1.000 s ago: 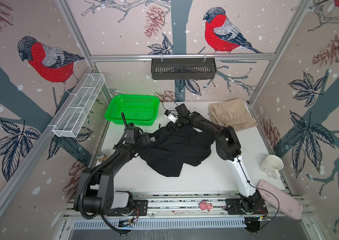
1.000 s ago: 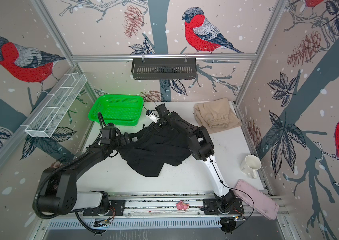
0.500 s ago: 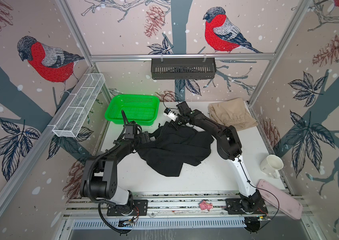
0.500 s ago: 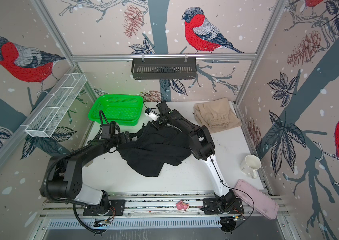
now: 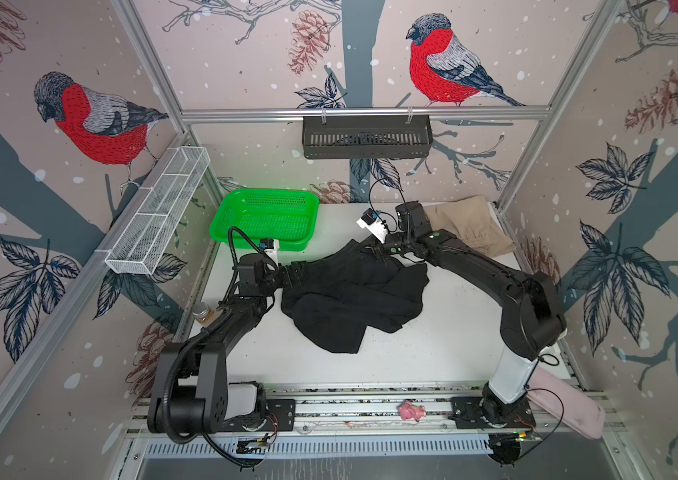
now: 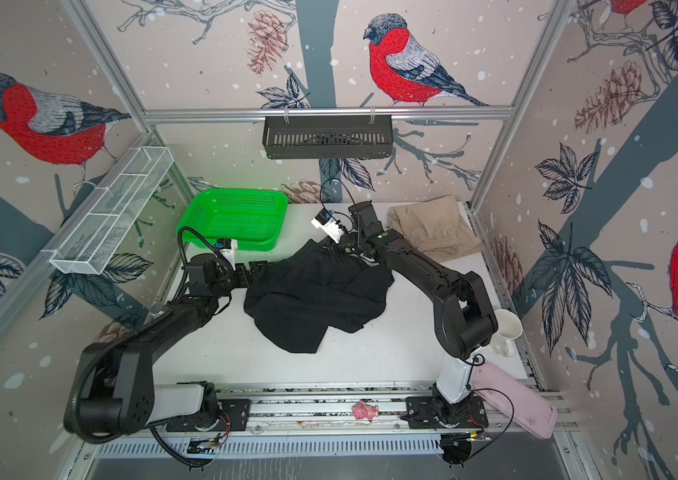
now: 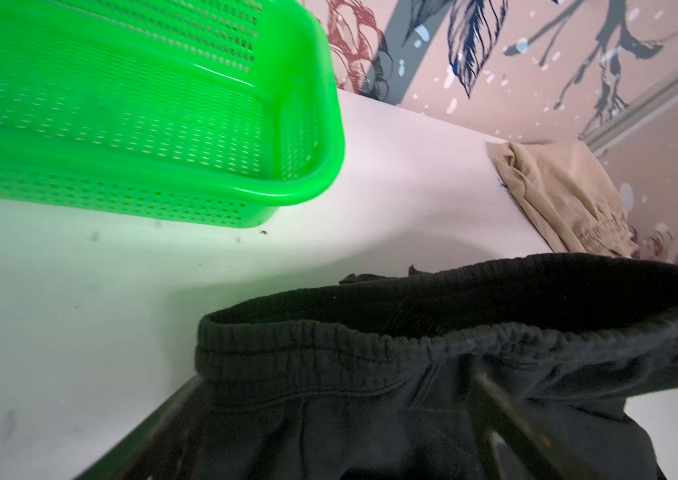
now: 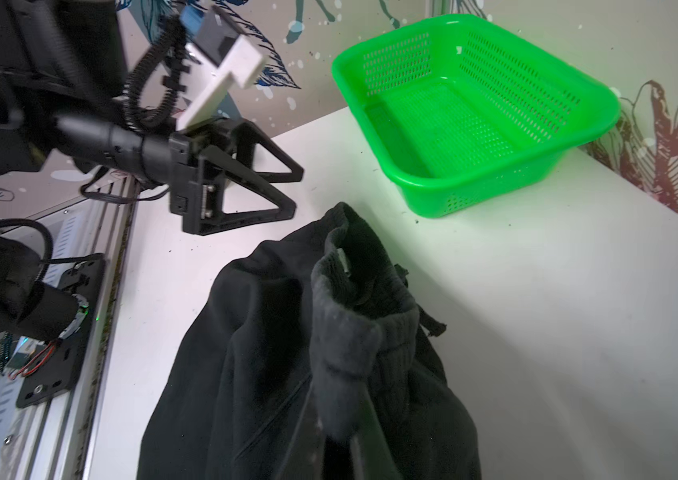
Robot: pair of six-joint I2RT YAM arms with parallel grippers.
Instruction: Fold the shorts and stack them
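Right wrist view: the right end effector (image 8: pixel 345 424) is pressed together on a bunched piece of the waistband of the black shorts (image 8: pixel 271 353). That piece stands up above the rest of the cloth, which lies crumpled on the surface (image 8: pixel 557 311). The left end effector (image 8: pixel 295 191) shows here too. Its two fingers are spread wide with nothing between them, just beside the raised corner of the waistband and apart from it. The basket (image 8: pixel 424 183) stands on the surface beyond, near the black shorts but not touching them.

In the left wrist view the gathered waistband runs across ahead of the spread, blurred fingers (image 7: pixel 508 428). Whether they touch the cloth cannot be told there.

In both top views the black shorts lie in a rumpled heap in the middle of the surface. The left end effector is at their left edge and the right one is on their far edge. The beige shorts (image 5: pixel 470 226) lie in a flat bundle at the far right corner, well apart from the basket and partly behind the right arm.
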